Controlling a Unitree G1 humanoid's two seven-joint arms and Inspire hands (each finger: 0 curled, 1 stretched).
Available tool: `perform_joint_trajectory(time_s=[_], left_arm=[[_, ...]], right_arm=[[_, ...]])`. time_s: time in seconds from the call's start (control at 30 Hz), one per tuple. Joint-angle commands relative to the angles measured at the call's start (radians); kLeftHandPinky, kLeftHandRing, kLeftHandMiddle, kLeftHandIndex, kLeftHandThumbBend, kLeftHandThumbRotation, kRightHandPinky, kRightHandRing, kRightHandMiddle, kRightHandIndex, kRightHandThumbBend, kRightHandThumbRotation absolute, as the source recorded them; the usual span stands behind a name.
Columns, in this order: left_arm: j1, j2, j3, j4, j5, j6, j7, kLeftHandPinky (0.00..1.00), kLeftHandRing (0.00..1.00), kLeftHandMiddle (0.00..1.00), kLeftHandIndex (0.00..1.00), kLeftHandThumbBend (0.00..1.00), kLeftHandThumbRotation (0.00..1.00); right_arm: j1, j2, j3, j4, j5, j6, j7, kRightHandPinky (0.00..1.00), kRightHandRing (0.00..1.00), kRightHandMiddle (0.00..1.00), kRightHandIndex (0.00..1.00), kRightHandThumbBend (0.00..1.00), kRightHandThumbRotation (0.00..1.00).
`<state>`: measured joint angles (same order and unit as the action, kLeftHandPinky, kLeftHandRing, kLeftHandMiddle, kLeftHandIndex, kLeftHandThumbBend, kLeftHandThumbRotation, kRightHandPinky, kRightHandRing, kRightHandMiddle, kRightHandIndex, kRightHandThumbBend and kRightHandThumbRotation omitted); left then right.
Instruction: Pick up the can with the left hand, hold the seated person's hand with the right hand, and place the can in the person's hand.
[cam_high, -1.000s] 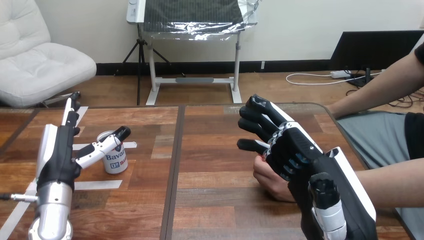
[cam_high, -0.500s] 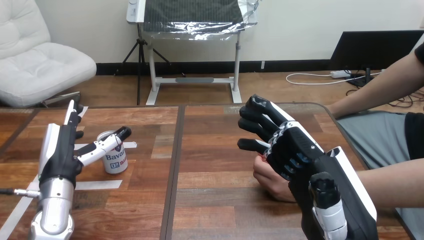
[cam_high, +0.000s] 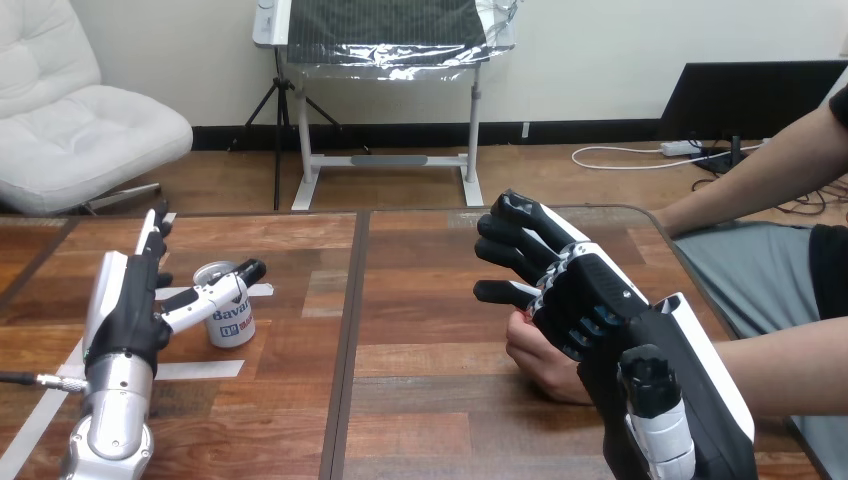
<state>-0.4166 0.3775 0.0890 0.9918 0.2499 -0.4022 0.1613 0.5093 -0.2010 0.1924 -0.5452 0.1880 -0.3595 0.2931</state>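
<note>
left robot hand (cam_high: 125, 310) nearer the can (cam_high: 231, 326), fingers straight, thumb across its front

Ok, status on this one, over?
Left hand open beside the can, thumb across its front. Can upright on the table, not lifted. Right hand over the person's hand, grip unclear. Nothing blocking.

The left hand (cam_high: 125, 305) has slid slightly toward the can (cam_high: 232, 325) (its fingertips now lower in view).

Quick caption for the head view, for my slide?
Left hand open beside the upright can; right hand over the person's hand.
</note>
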Motion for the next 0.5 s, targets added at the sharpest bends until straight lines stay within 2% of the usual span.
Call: perform_joint_trajectory(time_s=[0.0, 0.47], left_arm=[[-0.095, 0.017, -0.015, 0.018, -0.004, 0.007, -0.004, 0.84, 0.94, 0.96, 0.98, 0.84, 0.44], [-0.115, 0.014, -0.026, 0.048, -0.009, 0.036, -0.017, 0.84, 0.95, 0.96, 0.98, 0.84, 0.45]], right_arm=[[-0.037, 0.003, -0.011, -0.050, 0.015, -0.001, 0.001, 0.79, 0.88, 0.88, 0.89, 0.93, 0.93], [-0.042, 0.002, -0.013, -0.048, 0.019, -0.001, 0.004, 0.78, 0.87, 0.88, 0.89, 0.94, 0.92]])
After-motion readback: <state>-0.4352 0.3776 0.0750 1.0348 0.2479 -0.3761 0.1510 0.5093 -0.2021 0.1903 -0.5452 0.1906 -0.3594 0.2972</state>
